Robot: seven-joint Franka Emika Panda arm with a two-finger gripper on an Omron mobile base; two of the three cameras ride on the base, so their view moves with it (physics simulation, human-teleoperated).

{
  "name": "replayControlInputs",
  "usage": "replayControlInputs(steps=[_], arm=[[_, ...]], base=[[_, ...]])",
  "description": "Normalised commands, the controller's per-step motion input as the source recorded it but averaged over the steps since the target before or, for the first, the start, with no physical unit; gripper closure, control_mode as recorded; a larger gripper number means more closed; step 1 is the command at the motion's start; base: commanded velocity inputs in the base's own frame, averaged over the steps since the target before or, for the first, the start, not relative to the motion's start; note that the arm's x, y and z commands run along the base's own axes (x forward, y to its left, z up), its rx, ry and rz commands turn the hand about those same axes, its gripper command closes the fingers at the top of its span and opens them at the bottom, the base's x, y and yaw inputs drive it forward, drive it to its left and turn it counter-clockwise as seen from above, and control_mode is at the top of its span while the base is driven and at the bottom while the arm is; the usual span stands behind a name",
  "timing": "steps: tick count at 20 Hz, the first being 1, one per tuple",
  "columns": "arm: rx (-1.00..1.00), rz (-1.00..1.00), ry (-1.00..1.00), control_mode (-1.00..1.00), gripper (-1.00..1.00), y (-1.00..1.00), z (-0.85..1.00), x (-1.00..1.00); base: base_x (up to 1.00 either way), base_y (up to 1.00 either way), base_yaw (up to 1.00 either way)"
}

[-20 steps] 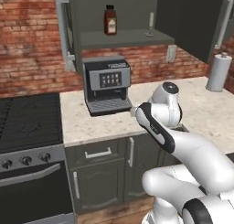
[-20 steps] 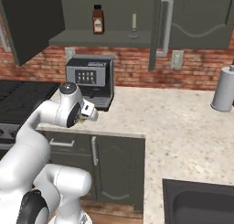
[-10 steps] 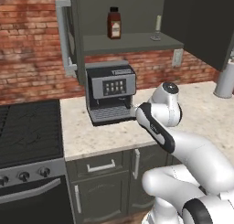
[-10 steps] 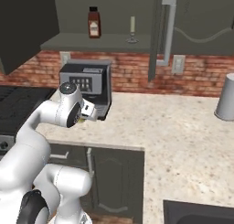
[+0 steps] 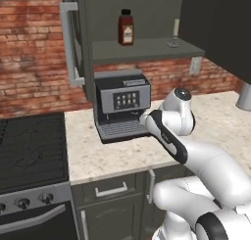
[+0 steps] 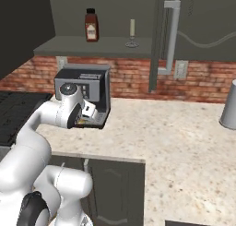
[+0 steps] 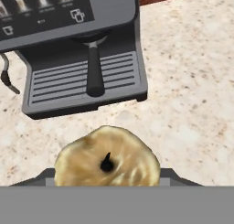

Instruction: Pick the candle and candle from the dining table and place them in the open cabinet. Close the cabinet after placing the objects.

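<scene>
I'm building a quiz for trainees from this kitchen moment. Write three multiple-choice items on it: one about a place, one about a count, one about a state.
1. Where does the slim pale stick candle stand?
A. on the open dark grey wall cabinet's shelf
B. on the stove
C. on the coffee machine

2. How many things stand on that shelf?
A. one
B. two
C. four

3. What is the state of the squat yellowish-tan candle?
A. lying on the counter
B. on the shelf
C. held in the gripper

Answers: 1 A, it stands on the shelf beside the dark red-brown bottle. 2 B, the bottle and the stick candle. 3 C, in the hand view it sits between the finger tips, above the beige speckled counter.
</scene>
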Motion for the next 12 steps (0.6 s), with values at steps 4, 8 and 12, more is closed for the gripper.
replayControlInputs(steps=[4,8,12], arm=[[0.0,0.0,0.0,1.0,1.0,0.0,0.0,0.0],[0.0,0.0,0.0,1.0,1.0,0.0,0.0,0.0],[0.0,0.0,0.0,1.0,1.0,0.0,0.0,0.0]], base=[[0.31,-0.1,0.0],[0.32,-0.08,0.0],[0.26,-0.04,0.0]])
